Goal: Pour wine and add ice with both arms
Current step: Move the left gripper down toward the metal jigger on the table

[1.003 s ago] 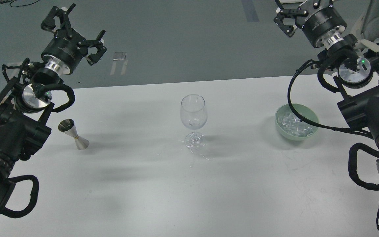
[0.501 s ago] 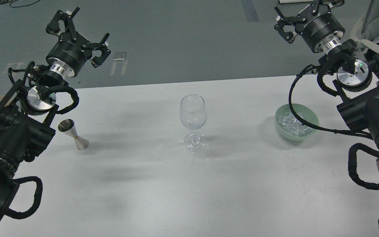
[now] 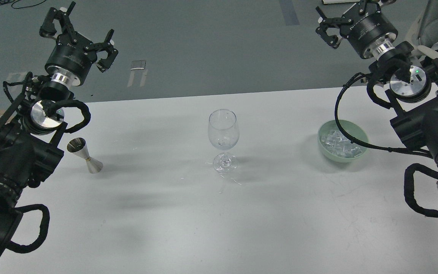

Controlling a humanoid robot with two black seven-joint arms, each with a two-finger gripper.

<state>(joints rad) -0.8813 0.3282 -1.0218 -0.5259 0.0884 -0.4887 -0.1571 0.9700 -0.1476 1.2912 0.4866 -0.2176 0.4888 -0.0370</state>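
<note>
A clear stemmed glass [image 3: 223,137] stands upright at the table's middle; it is empty. A steel jigger [image 3: 84,155] stands tilted-looking at the left, below my left arm. A pale green bowl [image 3: 360,133] at the right holds several clear ice cubes [image 3: 341,145]. My left gripper [image 3: 77,31] is raised high beyond the table's far left edge, open and empty. My right gripper [image 3: 350,17] is raised at the top right, partly cut by the frame edge, fingers spread and empty.
The white table [image 3: 188,213] ends at a far edge with grey floor beyond. A small metal piece [image 3: 138,65] lies on the floor. A black cable [image 3: 340,114] from my right arm loops over the bowl.
My left gripper has moved up and to the left. My right gripper has shifted slightly down. Glass, jigger and bowl have not moved.
</note>
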